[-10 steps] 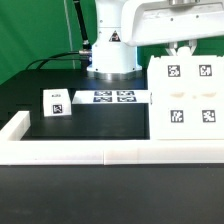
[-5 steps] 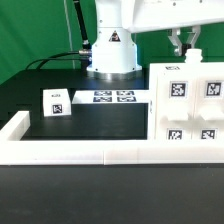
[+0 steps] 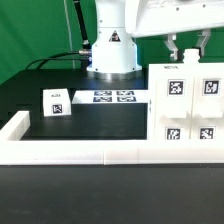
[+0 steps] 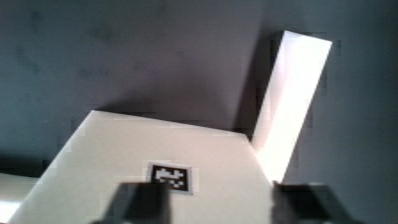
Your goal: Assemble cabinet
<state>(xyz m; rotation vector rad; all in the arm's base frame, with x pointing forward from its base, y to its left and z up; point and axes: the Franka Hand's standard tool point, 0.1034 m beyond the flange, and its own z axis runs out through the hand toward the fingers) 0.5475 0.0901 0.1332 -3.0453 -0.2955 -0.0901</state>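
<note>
Settled lower than a second ago, the large white tagged plastic cabinet box (image 3: 186,108) stands at the exterior view's right. Above it the two-finger gripper (image 3: 189,48) hangs partly open and empty, so the box looks released.

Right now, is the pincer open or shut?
Open: the pincer has its fingers partly apart over the white cabinet, gripping nothing.

Bright, even light bleaches the large white plastic tagged cabinet box (image 3: 190,110) against the matte black table mat (image 3: 100,125), while the wrist view is dim and blurred.
</note>
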